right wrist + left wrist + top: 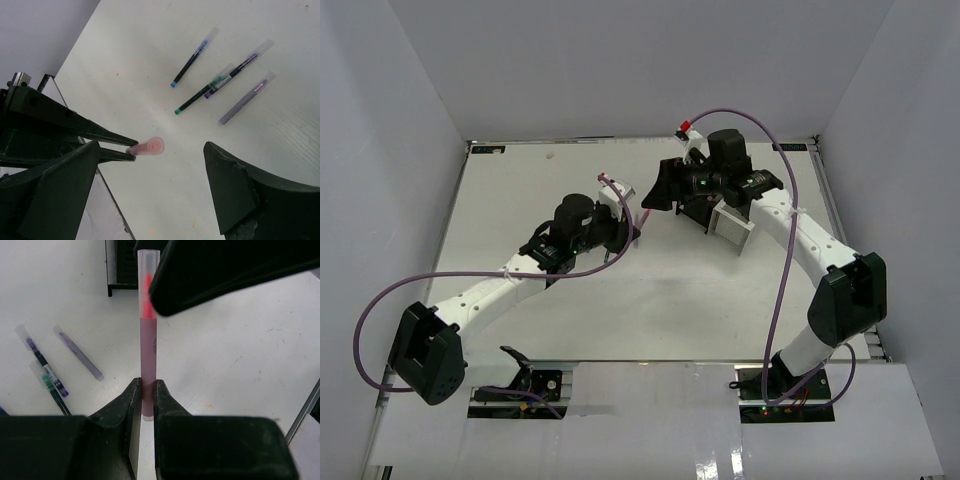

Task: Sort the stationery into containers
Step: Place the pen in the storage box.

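A pink marker [148, 340] with a clear cap is clamped at its tail end by my left gripper [148, 389], held above the table. Its capped end points at the right wrist camera as the pink marker [150, 147]. That end lies between the wide-open fingers of my right gripper [150, 192], touching neither. In the top view the left gripper [632, 235] and right gripper [656, 190] meet at the table's middle. A blue pen [192, 57], a green pen [202, 95], a purple pen [240, 67] and a lilac pen [245, 100] lie loose on the table. The black container [120, 265] stands just beyond.
The white container [732, 228] stands under the right arm's forearm, beside the black one. White walls enclose the table [650, 310] on three sides. A right gripper finger [225, 270] hangs close over the marker's cap.
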Controlling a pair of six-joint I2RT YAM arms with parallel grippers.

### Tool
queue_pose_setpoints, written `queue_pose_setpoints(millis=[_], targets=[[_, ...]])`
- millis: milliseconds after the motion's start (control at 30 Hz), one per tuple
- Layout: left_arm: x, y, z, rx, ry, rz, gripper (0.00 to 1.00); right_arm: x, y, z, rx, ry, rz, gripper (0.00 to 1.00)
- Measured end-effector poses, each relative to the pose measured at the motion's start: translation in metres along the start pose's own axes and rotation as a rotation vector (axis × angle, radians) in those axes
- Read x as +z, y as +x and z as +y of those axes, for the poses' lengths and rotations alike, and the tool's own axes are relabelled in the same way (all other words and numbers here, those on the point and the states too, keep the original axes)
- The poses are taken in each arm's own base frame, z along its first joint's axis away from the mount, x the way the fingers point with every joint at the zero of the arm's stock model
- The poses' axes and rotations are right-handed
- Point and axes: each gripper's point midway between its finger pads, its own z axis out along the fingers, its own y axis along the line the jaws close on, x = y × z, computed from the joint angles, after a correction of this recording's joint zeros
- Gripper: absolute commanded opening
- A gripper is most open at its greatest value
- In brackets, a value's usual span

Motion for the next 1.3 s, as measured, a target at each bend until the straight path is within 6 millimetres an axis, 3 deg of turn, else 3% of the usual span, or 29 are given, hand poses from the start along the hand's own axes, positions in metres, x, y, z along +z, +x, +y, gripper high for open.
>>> queue_pose_setpoints(millis=[100,200,300,333,433,500,533,567,667,700,767,933,1167,1300], targets=[[0.000,-0.006,-0.004,0.017,0.022,-0.023,0.00,0.009,0.009,0.007,0.012,-0.026,0.035,0.82],[-0.001,-0.012,-0.006,0.031,0.034,-0.046,0.00,0.015,0.016,0.011,0.020,-0.043,0.060,0.67],[0.000,-0.017,-0.007,0.042,0.042,-0.063,0.00,0.017,0.020,0.017,0.022,-0.060,0.075,0.46],[0.000,-0.017,-0.007,0.044,0.043,-0.066,0.00,0.018,0.020,0.018,0.022,-0.063,0.075,0.34],[0.000,-0.018,-0.008,0.045,0.046,-0.069,0.04,0.017,0.021,0.019,0.030,-0.071,0.077,0.15],[0.000,-0.016,-0.007,0.046,0.045,-0.069,0.14,0.017,0.020,0.023,0.031,-0.082,0.079,0.09],[0.000,-0.016,-0.007,0.047,0.045,-0.071,0.21,0.018,0.020,0.023,0.029,-0.080,0.080,0.08],[0.000,-0.015,-0.007,0.046,0.045,-0.072,0.37,0.018,0.021,0.023,0.028,-0.080,0.080,0.08],[0.000,-0.014,-0.005,0.035,0.031,-0.074,0.67,0.017,0.017,0.019,0.013,-0.059,0.068,0.08],[0.000,-0.013,-0.003,0.030,0.021,-0.071,0.84,0.017,0.015,0.015,0.007,-0.042,0.059,0.08],[0.000,-0.010,0.002,0.000,-0.013,-0.060,0.98,0.015,0.009,0.002,-0.010,0.010,0.036,0.08],[0.001,0.007,0.016,-0.100,-0.111,-0.008,0.98,-0.001,-0.016,-0.052,-0.094,0.271,-0.058,0.08],[0.010,0.054,0.030,-0.273,-0.218,0.135,0.98,-0.040,-0.065,-0.123,-0.205,0.654,-0.227,0.09],[0.015,0.083,0.037,-0.357,-0.281,0.223,0.98,-0.044,-0.072,-0.155,-0.209,0.768,-0.259,0.13]])
